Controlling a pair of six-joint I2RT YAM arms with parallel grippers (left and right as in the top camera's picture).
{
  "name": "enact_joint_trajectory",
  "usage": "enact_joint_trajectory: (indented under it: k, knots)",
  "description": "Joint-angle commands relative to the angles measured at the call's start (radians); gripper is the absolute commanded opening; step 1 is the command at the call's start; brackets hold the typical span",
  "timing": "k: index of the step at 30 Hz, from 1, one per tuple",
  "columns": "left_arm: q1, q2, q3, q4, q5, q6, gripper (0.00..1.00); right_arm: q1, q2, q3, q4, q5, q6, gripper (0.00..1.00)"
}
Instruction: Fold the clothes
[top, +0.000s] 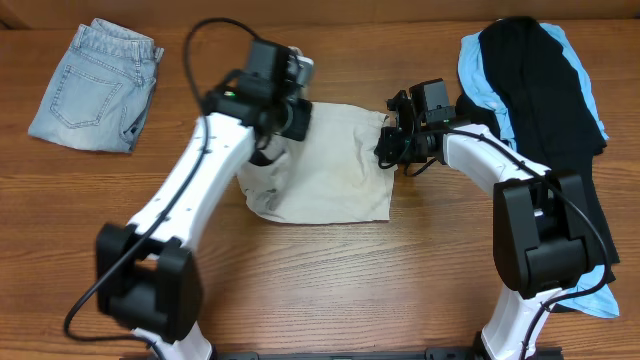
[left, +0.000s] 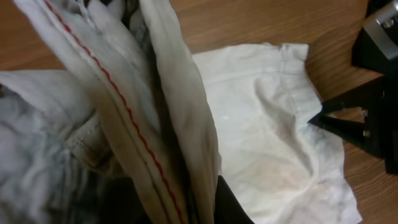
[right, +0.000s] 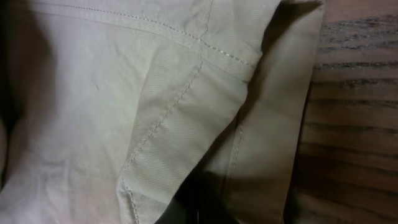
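The beige khaki shorts (top: 335, 165) lie spread across the middle of the table, partly bunched at their left side. My left gripper (top: 287, 118) is shut on the upper left part, and a lifted fold with red stitching (left: 134, 134) rises out of its jaws (left: 180, 208). At the cloth's upper right corner my right gripper (top: 392, 142) is shut on a seamed edge (right: 186, 93), with cloth pinched at the jaws (right: 199, 214). Pale denim shorts (top: 95, 85) lie at the far left. A black garment (top: 545, 90) rests on a sky-blue one (top: 475, 65) at the right.
The black and sky-blue pile runs down the right side past the right arm's base (top: 540, 240). The left arm (top: 180, 200) crosses the table's left half. Bare wood (top: 330, 270) shows in front of the beige shorts.
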Motion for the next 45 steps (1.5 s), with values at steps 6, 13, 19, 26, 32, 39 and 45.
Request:
enact_joint_trajectory:
  k: [6, 13, 19, 26, 32, 39, 45]
  knots:
    - [-0.026, 0.040, 0.081, -0.040, -0.159, -0.150, 0.04, -0.039, -0.065, 0.055, -0.062, -0.013, 0.014, 0.04]
    - [-0.003, 0.040, 0.330, -0.358, -0.259, -0.118, 0.04, -0.062, -0.142, 0.209, -0.245, -0.060, -0.041, 0.04]
    - [-0.011, 0.040, 0.527, -0.577, -0.315, -0.096, 0.04, -0.019, -0.106, 0.164, -0.244, -0.065, -0.053, 0.04]
    - [-0.010, 0.040, 0.560, -0.621, -0.408, -0.068, 0.04, 0.023, 0.008, 0.142, -0.239, -0.062, -0.057, 0.04]
    - [0.003, 0.040, 0.560, -0.626, -0.516, -0.049, 0.04, 0.020, 0.110, 0.142, -0.241, -0.043, -0.058, 0.04]
    - [0.031, 0.049, 0.563, -0.618, -0.399, -0.049, 0.04, 0.020, 0.163, 0.142, -0.232, -0.016, -0.057, 0.04]
    - [-0.023, 0.126, 0.562, -0.558, -0.198, -0.096, 0.04, 0.002, 0.163, 0.142, -0.237, -0.011, -0.056, 0.04]
